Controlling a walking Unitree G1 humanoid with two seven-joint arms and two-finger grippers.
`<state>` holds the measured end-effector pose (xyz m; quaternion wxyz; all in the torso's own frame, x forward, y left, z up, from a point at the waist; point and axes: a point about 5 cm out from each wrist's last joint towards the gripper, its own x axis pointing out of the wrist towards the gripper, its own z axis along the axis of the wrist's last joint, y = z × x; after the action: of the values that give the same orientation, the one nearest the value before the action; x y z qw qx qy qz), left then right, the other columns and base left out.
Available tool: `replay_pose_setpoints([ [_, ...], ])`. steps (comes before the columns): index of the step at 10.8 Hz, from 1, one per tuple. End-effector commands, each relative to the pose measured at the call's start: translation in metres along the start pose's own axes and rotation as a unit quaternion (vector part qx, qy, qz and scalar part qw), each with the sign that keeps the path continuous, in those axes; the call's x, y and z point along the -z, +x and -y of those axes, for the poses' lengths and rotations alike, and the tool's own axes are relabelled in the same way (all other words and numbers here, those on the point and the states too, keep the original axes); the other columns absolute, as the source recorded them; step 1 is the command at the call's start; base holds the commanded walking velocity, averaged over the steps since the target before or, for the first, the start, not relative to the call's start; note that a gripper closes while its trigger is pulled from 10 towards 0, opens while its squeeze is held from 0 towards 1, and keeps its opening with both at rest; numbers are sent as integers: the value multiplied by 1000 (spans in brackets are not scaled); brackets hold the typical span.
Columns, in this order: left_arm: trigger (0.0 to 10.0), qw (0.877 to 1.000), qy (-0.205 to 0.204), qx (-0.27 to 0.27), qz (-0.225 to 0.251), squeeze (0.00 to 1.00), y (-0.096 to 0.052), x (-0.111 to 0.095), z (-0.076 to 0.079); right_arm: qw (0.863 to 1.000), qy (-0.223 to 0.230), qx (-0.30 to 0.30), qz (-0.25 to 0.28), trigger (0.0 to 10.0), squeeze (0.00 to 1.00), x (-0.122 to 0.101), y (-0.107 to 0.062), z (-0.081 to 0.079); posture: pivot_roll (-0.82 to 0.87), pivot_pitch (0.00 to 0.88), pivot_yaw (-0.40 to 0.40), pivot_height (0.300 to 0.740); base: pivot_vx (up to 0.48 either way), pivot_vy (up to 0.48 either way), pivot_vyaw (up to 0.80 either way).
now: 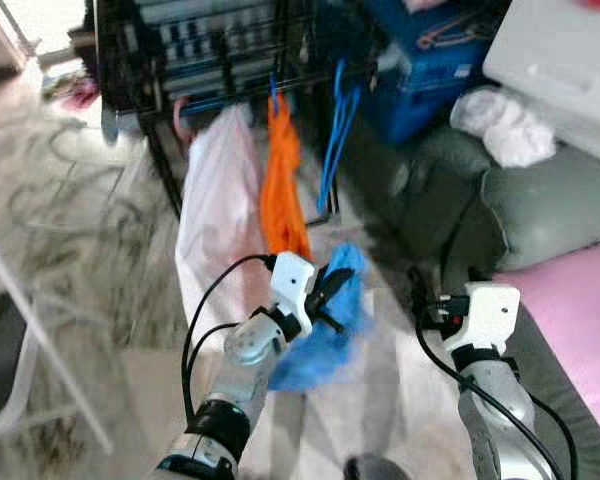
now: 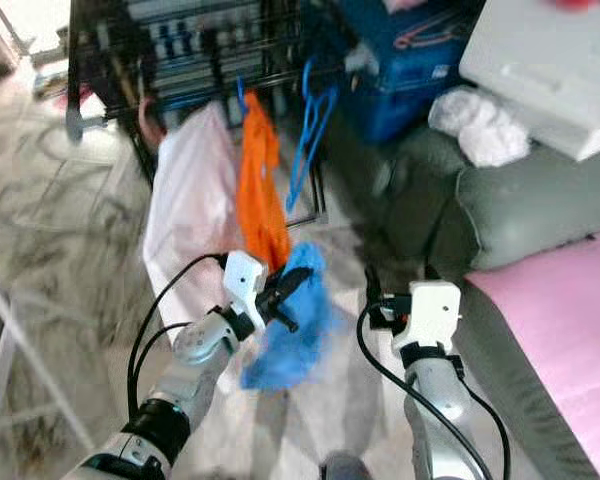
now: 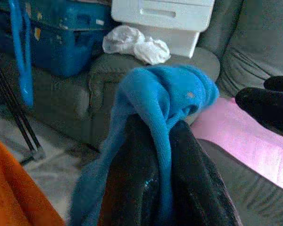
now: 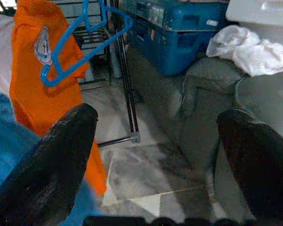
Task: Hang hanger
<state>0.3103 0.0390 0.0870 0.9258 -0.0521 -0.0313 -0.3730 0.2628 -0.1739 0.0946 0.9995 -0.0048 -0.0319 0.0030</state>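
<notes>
My left gripper (image 1: 330,290) is clamped tight on a blue garment (image 3: 165,101), the cloth bunched over and between my black fingers (image 3: 188,160) so that it wraps their tips and trails down beneath my wrist in a loose fold. My right gripper (image 4: 155,155) is spread wide with nothing between its fingers (image 4: 61,146), held up beside the left one and just right of the dangling cloth, not touching it. Past both of them, the empty blue hanger (image 4: 80,44) hangs from the black drying rack (image 1: 180,60), its long axis running nearly straight down and slightly tilted, hook uppermost on the rail. It sits well apart from my grippers, ahead and a little above them, between the two in line. Just left of the hanger an orange shirt (image 1: 283,190) hangs from the same rail, and left of that a white garment (image 1: 215,210). To the right stands a grey sofa (image 1: 460,190) with crumpled white cloth (image 1: 505,125) on its arm and a blue crate (image 1: 420,60) behind.
</notes>
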Motion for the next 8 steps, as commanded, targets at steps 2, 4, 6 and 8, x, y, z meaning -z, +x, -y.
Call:
replay_pose_setpoints([
  [2,10000,999,20,-34,15,0,-4,-7,-12,1000,-4,-6,4,10000,0,-2,-3,-3,-232,155,81,740,366,0,0],
  [4,10000,993,48,-95,41,0,-18,-18,-30,1000,-15,-1,14,10000,0,-9,-10,2,-236,157,84,740,362,0,0],
  [6,10000,984,77,-155,48,0,-41,-23,-48,999,-38,-13,10,10000,0,-8,-21,2,-236,160,84,740,364,0,0],
  [8,10000,974,101,-193,54,0,-54,-29,-58,999,-40,-10,3,10000,0,-6,-22,5,-229,161,80,740,334,0,0],
])
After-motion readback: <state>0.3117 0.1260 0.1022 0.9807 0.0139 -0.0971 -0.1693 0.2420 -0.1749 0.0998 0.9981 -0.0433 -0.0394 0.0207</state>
